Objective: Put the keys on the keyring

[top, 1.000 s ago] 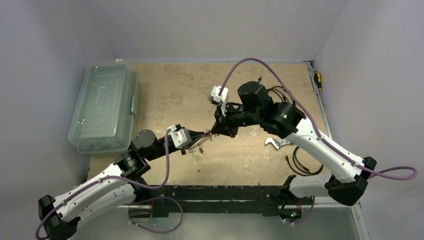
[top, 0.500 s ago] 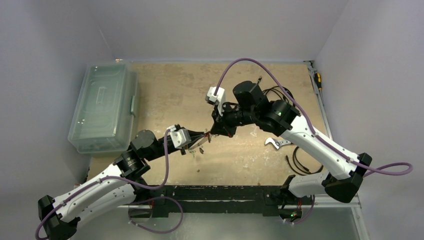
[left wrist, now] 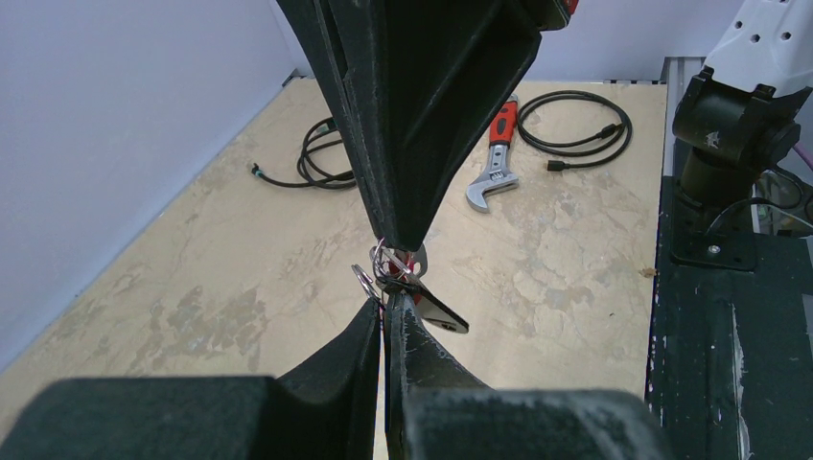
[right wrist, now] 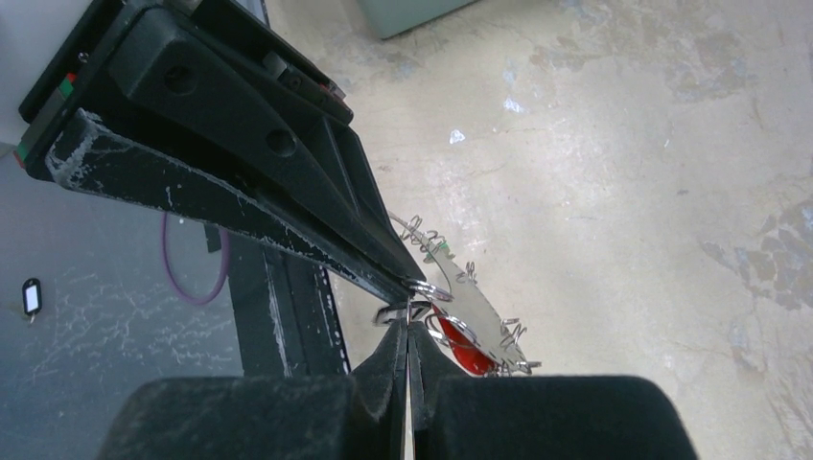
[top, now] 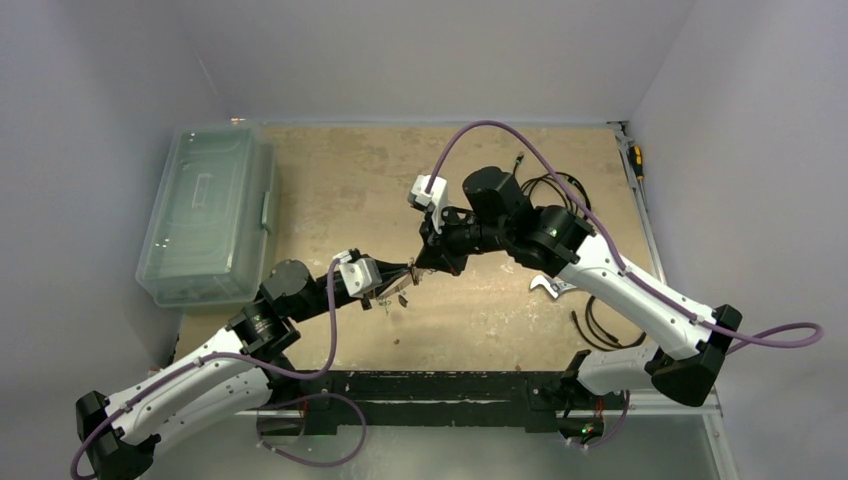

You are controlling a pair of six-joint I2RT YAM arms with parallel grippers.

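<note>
Left gripper (left wrist: 385, 309) was clamped tight on the pale silver oval keyring (right wrist: 472, 299), held mid-air over bench (top: 330, 190) centre. Right gripper (right wrist: 407, 331) was pinched shut, tip-to-tip against it at the small rings (left wrist: 393, 259); its catch couldn't be made out. Red-headed silver key (right wrist: 458, 353) was hung beneath.

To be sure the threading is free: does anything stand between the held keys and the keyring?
Nothing visible does. The right gripper, jaws shut on the keys, meets the left gripper, shut on the keyring, tip to tip above the table.
</note>
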